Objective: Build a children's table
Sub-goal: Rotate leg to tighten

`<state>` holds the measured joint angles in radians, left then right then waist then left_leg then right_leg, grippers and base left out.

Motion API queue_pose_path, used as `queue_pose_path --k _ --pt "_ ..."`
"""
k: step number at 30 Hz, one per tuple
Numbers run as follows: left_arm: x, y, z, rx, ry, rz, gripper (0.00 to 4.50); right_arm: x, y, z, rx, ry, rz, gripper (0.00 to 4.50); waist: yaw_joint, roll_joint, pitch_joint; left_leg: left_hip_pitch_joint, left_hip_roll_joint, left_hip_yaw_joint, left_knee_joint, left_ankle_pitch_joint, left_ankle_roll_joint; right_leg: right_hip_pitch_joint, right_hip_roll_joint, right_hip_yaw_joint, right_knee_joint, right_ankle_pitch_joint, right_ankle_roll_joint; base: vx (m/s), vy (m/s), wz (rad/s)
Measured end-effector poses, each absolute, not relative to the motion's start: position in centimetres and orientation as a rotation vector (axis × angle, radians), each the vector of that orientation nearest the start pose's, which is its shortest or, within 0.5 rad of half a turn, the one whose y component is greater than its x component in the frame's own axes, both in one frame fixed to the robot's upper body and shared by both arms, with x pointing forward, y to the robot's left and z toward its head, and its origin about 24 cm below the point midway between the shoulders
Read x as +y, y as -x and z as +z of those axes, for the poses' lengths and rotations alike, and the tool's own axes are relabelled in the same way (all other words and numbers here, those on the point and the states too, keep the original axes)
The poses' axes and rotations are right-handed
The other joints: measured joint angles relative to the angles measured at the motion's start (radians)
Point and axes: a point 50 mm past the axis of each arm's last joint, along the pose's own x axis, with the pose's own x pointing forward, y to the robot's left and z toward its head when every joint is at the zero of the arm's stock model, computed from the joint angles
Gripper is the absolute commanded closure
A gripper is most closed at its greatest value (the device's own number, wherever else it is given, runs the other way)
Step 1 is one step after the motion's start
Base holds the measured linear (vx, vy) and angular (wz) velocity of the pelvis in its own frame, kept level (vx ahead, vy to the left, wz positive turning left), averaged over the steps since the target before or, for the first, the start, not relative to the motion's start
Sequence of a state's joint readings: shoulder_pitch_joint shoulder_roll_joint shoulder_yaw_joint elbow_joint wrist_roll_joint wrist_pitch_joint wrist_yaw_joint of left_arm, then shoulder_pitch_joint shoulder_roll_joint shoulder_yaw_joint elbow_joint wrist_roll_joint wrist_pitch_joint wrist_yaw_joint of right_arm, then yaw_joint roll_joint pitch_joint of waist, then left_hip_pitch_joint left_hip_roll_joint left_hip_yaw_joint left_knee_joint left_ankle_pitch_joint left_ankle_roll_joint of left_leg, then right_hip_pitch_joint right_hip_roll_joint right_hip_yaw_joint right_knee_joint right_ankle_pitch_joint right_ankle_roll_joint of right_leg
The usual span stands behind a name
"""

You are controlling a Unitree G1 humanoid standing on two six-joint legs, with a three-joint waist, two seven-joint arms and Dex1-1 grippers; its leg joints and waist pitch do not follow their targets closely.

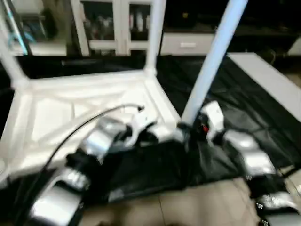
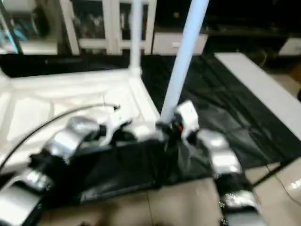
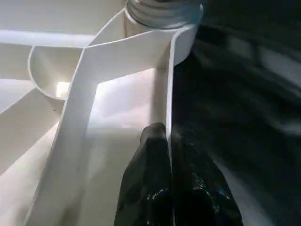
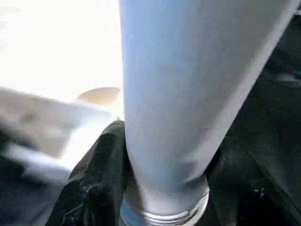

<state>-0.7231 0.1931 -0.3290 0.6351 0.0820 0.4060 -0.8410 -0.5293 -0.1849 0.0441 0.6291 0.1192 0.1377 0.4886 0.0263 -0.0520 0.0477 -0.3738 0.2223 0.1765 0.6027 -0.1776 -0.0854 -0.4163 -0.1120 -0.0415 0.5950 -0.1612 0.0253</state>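
A: Children's table [image 1: 89, 108] — where does it sit?

B: Upside down on the black-cloth bench [image 1: 263, 127], ribbed underside facing up, towards the left and middle of the head views. One leg [image 1: 9, 56] rises at the far left corner, another leg [image 1: 154, 35] at the far right corner.

A: And the left end effector [image 3: 168, 188]?

B: It reaches in from the lower left over the bench's near edge. The wrist view shows its black fingers [image 3: 146, 183] pressed together on the thin rim wall of the top, one on each side, just below the corner socket. So it is closed, pinching that rim.

A: What stands in that socket?

B: The near right leg [image 1: 211, 61], a pale tube leaning slightly to the right. Its threaded base sits in the corner lobe.

A: The right end effector [image 4: 164, 188]?

B: It comes in from the right, at the foot of that leg. Its fingers [image 4: 94, 183] sit on either side of the tube just above the threads, about half open, touching it.

A: Beyond the bench?

B: White cabinets [image 1: 113, 23] along the back, and tiled floor [image 1: 207, 207] in front.
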Motion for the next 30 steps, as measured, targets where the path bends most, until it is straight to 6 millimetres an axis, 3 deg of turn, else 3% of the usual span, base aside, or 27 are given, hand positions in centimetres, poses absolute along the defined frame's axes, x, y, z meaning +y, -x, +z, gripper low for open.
queue_pose_path --k 4,11,13,14,18,21,22,24,26,30 --pt "7.4 -34.6 5.5 0.527 -0.399 -0.939 4.5 -11.6 -35.0 3.8 0.25 0.015 0.348 2.52 -0.008 0.003 0.001 0.0 -0.003 -0.003 0.0 0.0 0.0 -0.001 0.0 0.001 -0.002 0.0 0.0 0.0 0.0 0.0" --pt "7.2 -34.7 5.6 0.516 -0.394 -0.934 4.5 -11.6 -35.1 3.8 0.218 -0.006 0.334 2.53 -0.013 0.003 0.0 -0.001 -0.01 -0.002 -0.001 0.0 0.0 -0.001 -0.001 0.003 -0.001 0.003 -0.004 0.0 0.0 0.0" --pt "7.1 -34.7 5.7 0.512 -0.39 -0.94 4.5 -12.2 -34.9 3.8 0.207 -0.057 0.348 2.53 -0.009 0.003 0.0 -0.003 -0.009 -0.003 -0.002 0.0 0.0 -0.001 -0.001 0.003 -0.001 0.004 -0.006 0.0 0.0 0.0" --pt "7.0 -34.6 5.7 0.507 -0.389 -0.95 4.5 -12.7 -34.7 3.8 0.201 -0.079 0.355 2.18 -0.004 0.003 0.0 -0.005 -0.009 -0.004 -0.002 0.0 0.0 -0.002 -0.001 0.003 -0.001 0.005 -0.007 0.0 0.0 0.0" --pt "7.3 -34.8 5.9 0.487 -0.404 -0.948 4.5 -13.9 -33.5 4.3 0.15 -0.161 0.441 1.79 0.006 0.004 0.001 -0.007 -0.008 -0.004 -0.003 0.0 0.0 -0.003 -0.001 0.003 -0.001 0.013 -0.008 0.0 0.0 0.0" --pt "8.3 -35.2 6.2 0.475 -0.414 -0.893 4.5 -12.1 -32.5 5.2 0.109 -0.166 0.64 1.5 -0.007 0.002 0.002 -0.012 -0.005 -0.005 -0.003 0.0 0.0 -0.008 0.001 0.0 -0.001 0.015 -0.004 0.0 0.0 0.0" --pt "8.2 -35.1 6.4 0.469 -0.42 -0.916 4.5 -11.3 -32.0 5.6 0.097 -0.161 0.715 1.4 -0.004 0.003 0.002 -0.011 -0.004 -0.006 -0.004 0.0 0.0 -0.01 0.001 -0.002 -0.001 0.015 -0.004 0.0 0.0 0.0" --pt "7.9 -34.8 6.6 0.464 -0.431 -0.974 4.5 -12.0 -31.9 6.4 0.092 -0.129 0.767 1.2 0.015 0.004 0.002 -0.015 -0.002 -0.003 -0.005 0.0 0.0 -0.015 0.001 -0.001 0.0 0.015 -0.004 0.0 0.0 0.0" --pt "8.3 -34.4 6.7 0.465 -0.439 -1.045 4.5 -13.9 -31.8 7.1 0.099 -0.054 0.794 1.07 0.033 0.004 0.002 -0.017 -0.002 0.0 -0.006 0.0 0.0 -0.016 0.0 0.0 -0.001 0.015 -0.004 0.0 0.0 0.0" --pt "9.2 -33.8 6.8 0.473 -0.455 -1.141 4.5 -16.9 -29.7 7.7 0.176 0.032 0.948 0.7 0.049 0.003 0.002 -0.018 -0.002 0.003 -0.006 0.0 0.001 -0.017 -0.001 0.001 -0.001 0.014 -0.005 0.0 0.0 0.0"
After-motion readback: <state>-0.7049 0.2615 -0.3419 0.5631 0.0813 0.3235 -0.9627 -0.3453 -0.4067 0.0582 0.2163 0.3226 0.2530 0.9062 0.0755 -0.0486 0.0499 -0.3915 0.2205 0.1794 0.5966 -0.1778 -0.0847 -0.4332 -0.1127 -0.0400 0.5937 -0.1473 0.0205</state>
